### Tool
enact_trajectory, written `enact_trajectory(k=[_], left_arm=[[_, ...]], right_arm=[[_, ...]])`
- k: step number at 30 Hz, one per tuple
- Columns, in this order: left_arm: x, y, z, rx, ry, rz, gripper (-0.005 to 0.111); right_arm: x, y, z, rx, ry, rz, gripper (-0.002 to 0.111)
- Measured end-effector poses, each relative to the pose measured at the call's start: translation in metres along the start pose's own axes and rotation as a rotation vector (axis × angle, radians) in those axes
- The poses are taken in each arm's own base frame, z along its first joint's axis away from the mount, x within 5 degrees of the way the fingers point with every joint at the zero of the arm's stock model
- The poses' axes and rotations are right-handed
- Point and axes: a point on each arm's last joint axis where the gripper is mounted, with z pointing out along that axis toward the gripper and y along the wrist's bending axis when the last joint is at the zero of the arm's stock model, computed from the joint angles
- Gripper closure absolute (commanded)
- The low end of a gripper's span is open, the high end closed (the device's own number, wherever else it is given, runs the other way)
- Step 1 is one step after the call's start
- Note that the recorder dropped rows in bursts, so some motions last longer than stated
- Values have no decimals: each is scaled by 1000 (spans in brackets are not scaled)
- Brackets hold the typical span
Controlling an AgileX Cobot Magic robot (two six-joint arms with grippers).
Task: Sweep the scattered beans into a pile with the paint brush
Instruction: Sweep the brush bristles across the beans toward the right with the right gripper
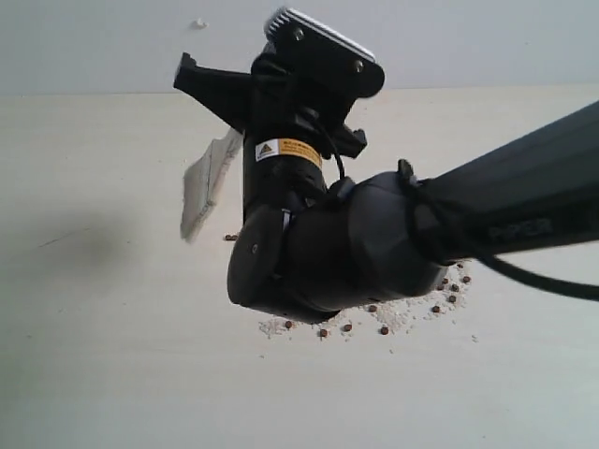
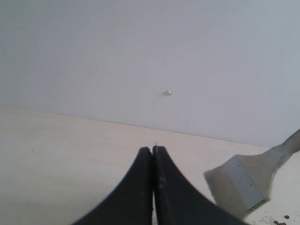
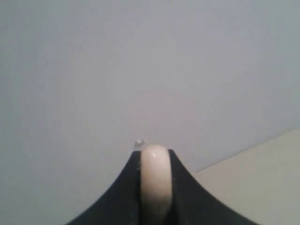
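Sticking out left of the frame's middle in the exterior view, the paint brush (image 1: 208,182) tilts with its bristles low. The right fingers (image 3: 185,192) squeeze its pale handle. The beans (image 1: 384,330) lie low in the frame among white grit (image 1: 402,313) on the surface (image 1: 94,355). The left fingers (image 2: 138,183) are pressed together, empty.

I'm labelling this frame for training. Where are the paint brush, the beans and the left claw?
paint brush (image 2: 243,183): left wrist view, on the silver ferrule.
beans (image 1: 383,330): exterior view, on one bean of the scatter.
left claw (image 2: 153,149): left wrist view, midway between its shut fingertips.
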Motion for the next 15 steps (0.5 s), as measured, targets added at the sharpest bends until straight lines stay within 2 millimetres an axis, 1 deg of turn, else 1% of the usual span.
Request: enact_trajectory(k=[1, 3, 7, 10, 13, 15], left_arm=[[0, 0, 0, 0, 0, 0, 107], [0, 0, 0, 0, 0, 0, 107], [0, 0, 0, 0, 0, 0, 107], [0, 0, 0, 0, 0, 0, 107], [0, 0, 0, 0, 0, 0, 107], [0, 0, 0, 0, 0, 0, 107]], right_arm=[[14, -8, 4, 20, 12, 42, 108], [28, -13, 8, 39, 24, 62, 108], [45, -15, 14, 64, 34, 53, 108], [49, -15, 17, 102, 35, -14, 108], [48, -16, 19, 161, 40, -125, 108], [47, -21, 19, 202, 47, -171, 108]])
